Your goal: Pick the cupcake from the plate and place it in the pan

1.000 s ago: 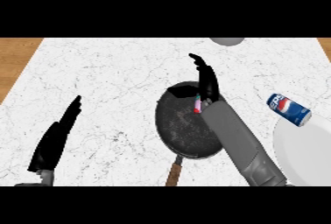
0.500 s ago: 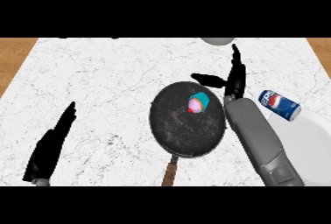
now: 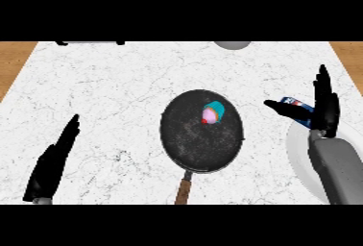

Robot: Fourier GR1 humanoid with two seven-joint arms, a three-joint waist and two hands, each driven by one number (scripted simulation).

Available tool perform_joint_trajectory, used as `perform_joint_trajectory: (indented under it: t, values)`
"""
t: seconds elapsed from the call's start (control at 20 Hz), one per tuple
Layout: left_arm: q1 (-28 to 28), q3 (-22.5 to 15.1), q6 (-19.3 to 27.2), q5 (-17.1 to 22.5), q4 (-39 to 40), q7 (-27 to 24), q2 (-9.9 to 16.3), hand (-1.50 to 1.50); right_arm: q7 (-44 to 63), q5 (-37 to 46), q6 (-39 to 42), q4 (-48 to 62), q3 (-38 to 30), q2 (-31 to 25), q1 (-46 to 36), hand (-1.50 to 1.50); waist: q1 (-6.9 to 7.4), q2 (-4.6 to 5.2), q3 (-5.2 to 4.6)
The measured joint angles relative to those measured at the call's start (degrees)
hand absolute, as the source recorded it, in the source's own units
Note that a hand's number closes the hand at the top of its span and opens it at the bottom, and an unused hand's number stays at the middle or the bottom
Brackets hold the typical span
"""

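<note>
The cupcake lies in the pan, left of the right robot hand, whose straight, spread fingers cover a soda can beside the plate; the left robot hand rests open.

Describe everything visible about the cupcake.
The cupcake is small, with a teal wrapper, pink frosting and a red spot at its lower left edge. It lies tipped on its side inside the dark pan, in the upper right part, resting on the pan's floor. Neither hand touches it.
</note>
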Motion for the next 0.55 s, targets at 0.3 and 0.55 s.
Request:
perform_joint_trajectory:
  t: [0.3, 0.55]
  values:
    - [0.46, 0.25, -0.90, -0.29, -1.42, 0.60, -0.54, 0.00, -3.09, -4.45, 8.55, -6.82, -5.23, -6.83, 10.85, -1.50, 0.37, 0.10, 0.00]
    - [0.14, 0.90, -1.92, -0.57, -1.93, 1.54, -0.95, 0.00, -5.42, -7.66, 15.96, -8.03, -10.13, -11.47, 15.60, -1.50, 0.62, 0.17, 0.02]
